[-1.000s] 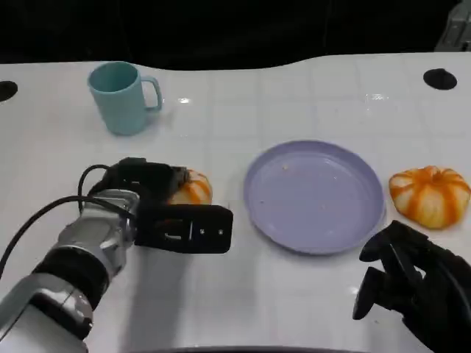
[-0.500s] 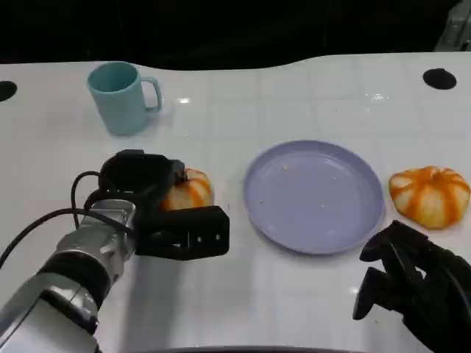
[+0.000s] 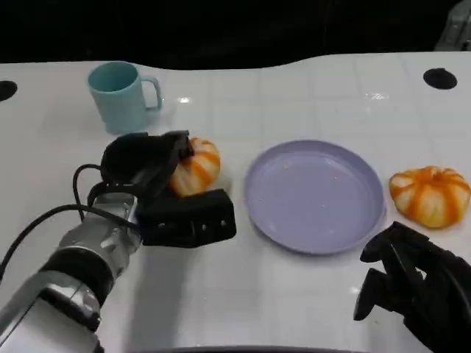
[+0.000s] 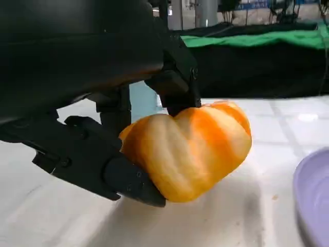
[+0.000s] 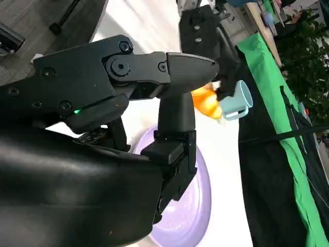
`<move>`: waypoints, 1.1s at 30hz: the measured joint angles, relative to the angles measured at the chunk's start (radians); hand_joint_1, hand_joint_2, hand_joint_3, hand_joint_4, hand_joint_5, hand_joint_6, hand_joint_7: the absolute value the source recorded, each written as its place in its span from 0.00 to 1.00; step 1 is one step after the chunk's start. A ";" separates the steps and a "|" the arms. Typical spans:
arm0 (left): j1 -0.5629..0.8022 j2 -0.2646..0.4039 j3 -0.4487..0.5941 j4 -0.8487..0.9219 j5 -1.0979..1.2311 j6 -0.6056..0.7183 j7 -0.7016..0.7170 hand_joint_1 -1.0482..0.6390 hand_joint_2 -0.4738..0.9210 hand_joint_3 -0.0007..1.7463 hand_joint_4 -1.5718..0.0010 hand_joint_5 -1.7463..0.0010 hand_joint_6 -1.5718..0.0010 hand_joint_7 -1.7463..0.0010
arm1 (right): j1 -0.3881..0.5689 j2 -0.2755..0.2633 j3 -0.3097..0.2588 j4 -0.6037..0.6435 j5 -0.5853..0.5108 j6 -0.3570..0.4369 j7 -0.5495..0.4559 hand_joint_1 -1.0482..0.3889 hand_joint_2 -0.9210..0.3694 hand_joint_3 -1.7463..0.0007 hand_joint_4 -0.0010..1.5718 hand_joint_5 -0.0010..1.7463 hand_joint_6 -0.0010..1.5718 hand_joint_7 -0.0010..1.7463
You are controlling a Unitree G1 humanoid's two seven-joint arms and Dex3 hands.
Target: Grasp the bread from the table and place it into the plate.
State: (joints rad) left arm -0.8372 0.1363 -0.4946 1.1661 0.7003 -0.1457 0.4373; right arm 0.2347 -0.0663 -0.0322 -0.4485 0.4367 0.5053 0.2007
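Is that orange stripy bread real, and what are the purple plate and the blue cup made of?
The bread looks like soft foam or rubber: its skin is smooth and slightly shiny. The plate looks like matte plastic, with an even lilac colour. The cup seems plastic too, though glazed ceramic is possible.

Orange-striped bread roll point(image 4: 193, 149) pinched between black fingers point(image 4: 108, 170) of left hand point(image 4: 149, 128), clear of white table point(image 4: 247, 221); purple plate rim point(image 4: 313, 200) beyond fingertips.

White table point(image 3: 221, 294) bears teal mug point(image 3: 121, 96), purple plate point(image 3: 315, 195), orange-striped bun point(image 3: 430, 195).
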 measured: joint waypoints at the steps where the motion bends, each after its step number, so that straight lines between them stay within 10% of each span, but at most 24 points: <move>1: -0.002 0.000 0.008 -0.014 -0.008 -0.007 0.000 0.53 0.81 0.43 0.44 0.00 0.66 0.00 | 0.000 0.000 0.000 0.000 0.000 0.000 0.000 0.42 0.00 0.78 0.41 1.00 0.32 0.92; 14: -0.080 -0.012 0.001 -0.108 -0.006 -0.080 -0.087 0.50 0.80 0.42 0.44 0.00 0.58 0.02 | 0.000 0.000 0.002 0.001 0.000 -0.001 0.001 0.42 0.00 0.78 0.41 1.00 0.32 0.92; 16: -0.093 -0.018 -0.007 -0.122 -0.006 -0.091 -0.096 0.48 0.80 0.40 0.42 0.00 0.51 0.22 | 0.000 0.000 0.001 0.001 0.000 -0.001 0.000 0.42 0.00 0.78 0.41 1.00 0.32 0.93; 29: -0.177 -0.151 -0.065 -0.121 0.002 -0.088 -0.199 0.47 0.83 0.40 0.41 0.00 0.47 0.28 | 0.004 0.001 0.006 -0.005 0.000 -0.001 -0.004 0.42 0.00 0.76 0.41 1.00 0.31 0.93; 33: -0.188 -0.175 -0.077 -0.092 0.003 -0.075 -0.207 0.48 0.84 0.38 0.43 0.00 0.44 0.45 | 0.005 0.002 0.007 -0.008 0.000 -0.001 -0.004 0.43 0.00 0.76 0.41 1.00 0.31 0.93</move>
State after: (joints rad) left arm -1.0251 -0.0391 -0.5720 1.0740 0.7035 -0.2202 0.2300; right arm 0.2392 -0.0640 -0.0253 -0.4567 0.4363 0.5044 0.1970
